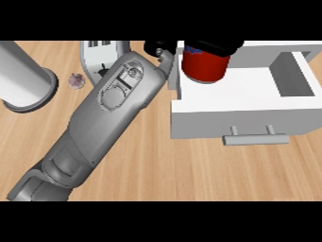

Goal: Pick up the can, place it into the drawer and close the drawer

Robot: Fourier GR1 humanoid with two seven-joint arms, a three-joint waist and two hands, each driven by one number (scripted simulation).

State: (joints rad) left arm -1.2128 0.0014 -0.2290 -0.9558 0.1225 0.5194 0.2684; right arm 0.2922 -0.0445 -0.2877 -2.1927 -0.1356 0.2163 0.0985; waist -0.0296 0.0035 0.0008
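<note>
- The left hand [213,46], black, shows at the top of the head view, at the end of a grey forearm [100,118] that comes in from the lower left corner and runs diagonally up to the right.
- Its fingers are curled round the upper end of the can [207,69], hiding the can's top; a further black part of the hand shows just left of the can.
- The can is red, with a patch of blue and white label just under the fingers, and it stands close to upright.
- The can is inside the outline of the open drawer [247,120], over the left part of the drawer's floor and just beside its left wall.
- Whether the can's bottom rests on the drawer floor or hangs above it cannot be told from this view.
- The drawer is white and pulled out toward the lower edge of the view, with its front panel nearest and a grey bar handle [255,140] on that panel.
- A large pale cylinder [13,73] with a darker rim at its base occupies the counter's left side.
- A small purplish object [76,81] lies between the cylinder and the forearm; what it is cannot be made out.
- A white appliance [99,51] with slots on top sits behind the forearm, partly covered by it.
- Everything rests on a light wooden counter [191,175].
</note>
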